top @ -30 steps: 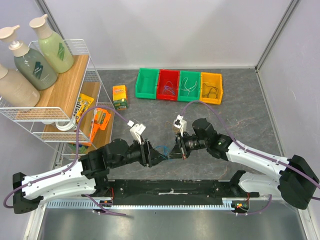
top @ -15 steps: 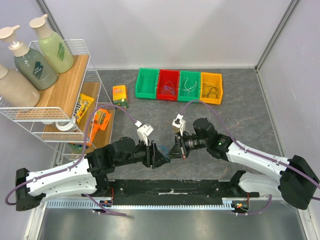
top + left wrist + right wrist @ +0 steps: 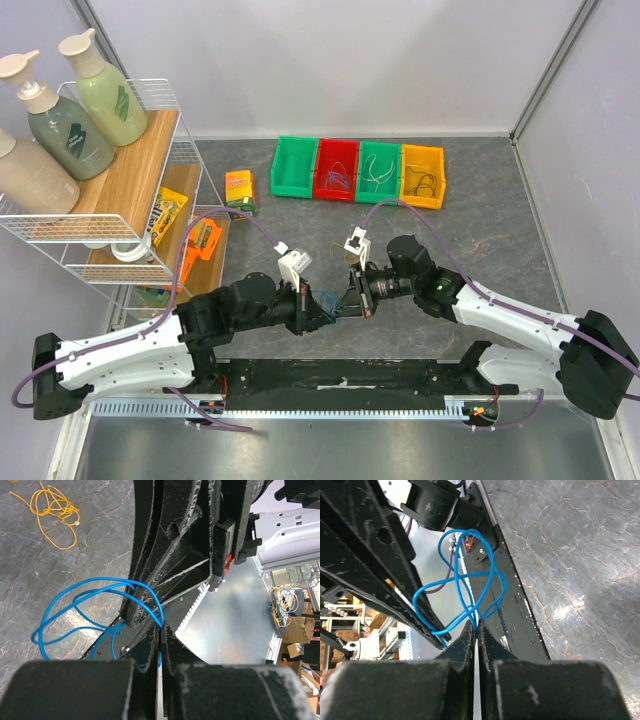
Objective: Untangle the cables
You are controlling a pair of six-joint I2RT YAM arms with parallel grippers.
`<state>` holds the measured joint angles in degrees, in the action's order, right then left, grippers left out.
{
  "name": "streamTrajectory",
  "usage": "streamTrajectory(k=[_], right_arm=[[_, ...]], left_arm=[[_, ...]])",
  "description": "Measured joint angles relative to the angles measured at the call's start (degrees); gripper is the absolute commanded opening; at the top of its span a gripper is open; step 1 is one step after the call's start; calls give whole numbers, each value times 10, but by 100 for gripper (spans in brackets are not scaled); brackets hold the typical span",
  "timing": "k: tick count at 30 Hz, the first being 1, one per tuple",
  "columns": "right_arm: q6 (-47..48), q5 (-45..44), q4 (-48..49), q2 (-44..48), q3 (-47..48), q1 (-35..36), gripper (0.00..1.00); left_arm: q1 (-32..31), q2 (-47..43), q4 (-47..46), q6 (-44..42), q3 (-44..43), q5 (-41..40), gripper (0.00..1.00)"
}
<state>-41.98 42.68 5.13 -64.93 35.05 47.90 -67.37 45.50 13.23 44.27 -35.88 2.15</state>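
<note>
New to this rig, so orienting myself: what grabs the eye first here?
The left pincer and right pincer meet mid-table, both shut on a curly blue wire. Behind them sits a row of four coloured bins, and a tangled yellow wire lies loose on the grey tabletop.

The surface (image 3: 480, 240) looks like grey marbled stone, faintly glossy. The blue cable (image 3: 100, 579) has smooth, shiny plastic sheathing. The fingers (image 3: 462, 647) are matt black, rough-grained, scuffed plastic.

Both arms bend inward so the left gripper (image 3: 327, 308) and right gripper (image 3: 344, 304) face each other, tips nearly touching, midway between the bases. Each has its jaws pressed almost together, pinching the same blue cable (image 3: 100, 579).
</note>
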Motion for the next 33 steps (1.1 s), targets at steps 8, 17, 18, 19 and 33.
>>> streamTrajectory(k=[8,17,18,19,33], right_arm=[[26,-98,-65,4,20,5,0],[50,-393,-218,24,31,5,0],[50,-421,-233,30,31,5,0],[50,-442,-244,38,31,3,0],[52,-702,-361,162,63,0,0]], left_arm=[[0,-37,68,-12,-16,-13,2],[0,-135,78,-11,-25,-32,2],[0,-139,78,-11,-27,-34,2],[0,-142,79,-11,-28,-37,2],[0,-198,188,27,-29,-151,2]])
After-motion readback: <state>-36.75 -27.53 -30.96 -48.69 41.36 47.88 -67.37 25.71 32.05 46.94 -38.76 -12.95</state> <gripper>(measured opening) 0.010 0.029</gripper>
